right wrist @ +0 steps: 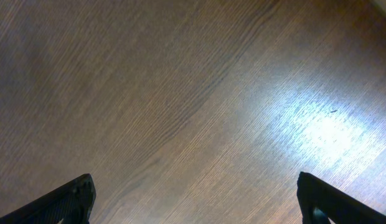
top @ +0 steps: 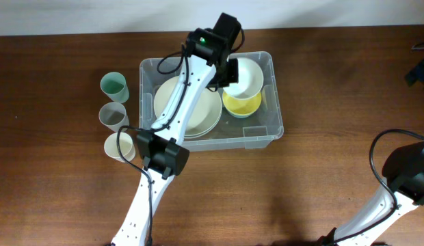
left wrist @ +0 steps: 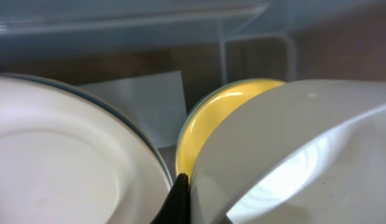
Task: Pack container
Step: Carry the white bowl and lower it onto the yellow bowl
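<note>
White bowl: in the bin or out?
In. The white bowl overlaps the yellow bowl inside the container walls, left claw gripping its rim.

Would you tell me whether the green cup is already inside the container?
No, the green cup stands upright on the table, outside the container.
</note>
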Robot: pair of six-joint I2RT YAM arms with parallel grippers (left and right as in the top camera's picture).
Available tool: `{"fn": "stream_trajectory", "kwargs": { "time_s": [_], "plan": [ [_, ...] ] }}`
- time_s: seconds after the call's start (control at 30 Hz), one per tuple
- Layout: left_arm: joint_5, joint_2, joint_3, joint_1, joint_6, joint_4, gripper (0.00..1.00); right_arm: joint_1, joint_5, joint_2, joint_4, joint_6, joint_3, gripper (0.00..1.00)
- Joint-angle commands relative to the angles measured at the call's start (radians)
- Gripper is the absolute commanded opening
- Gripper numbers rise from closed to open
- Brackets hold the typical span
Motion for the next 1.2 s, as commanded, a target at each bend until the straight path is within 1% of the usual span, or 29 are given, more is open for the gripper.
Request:
{"fn": "stream_trajectory", "kwargs": {
  "time_s": [0.0, 0.13, 0.37, 0.4, 0.47, 0.57, 0.63, 0.83, 1.17],
  "plan": [
    [0.034, 0.048, -0.005, 0.002, 0.016, -0.016, 0.01, -0.007, 0.012, 0.013, 0.000, 0.005, -0.003, 0.99],
    [0.064, 0.078, -0.005, -0.002, 0.016, -0.016, 0.01, -0.007, 0.012, 0.013, 0.000, 0.005, -0.003, 0.99],
    [0.069, 0.098, -0.005, -0.011, 0.016, -0.021, 0.02, -0.007, 0.012, 0.013, 0.000, 0.005, -0.003, 0.99],
    [0.069, 0.098, -0.005, -0.011, 0.016, -0.021, 0.04, -0.007, 0.012, 0.013, 0.000, 0.005, -0.003, 0.99],
    [0.069, 0.098, -0.005, -0.011, 0.016, -0.023, 0.13, -0.007, 0.012, 0.013, 0.000, 0.005, -0.003, 0.99],
    [0.072, 0.098, -0.005, -0.011, 0.028, -0.022, 0.23, -0.007, 0.012, 0.013, 0.000, 0.005, -0.003, 0.99],
    [0.098, 0.098, -0.005, -0.011, 0.049, -0.013, 0.26, -0.007, 0.012, 0.013, 0.000, 0.005, -0.003, 0.99],
    [0.151, 0.097, 0.021, -0.005, 0.077, 0.004, 0.27, -0.007, 0.012, 0.013, 0.000, 0.005, -0.003, 0.99],
    [0.148, 0.097, 0.135, -0.003, 0.091, -0.024, 0.27, -0.007, 0.012, 0.013, 0.000, 0.005, -0.003, 0.99]
  ]
}}
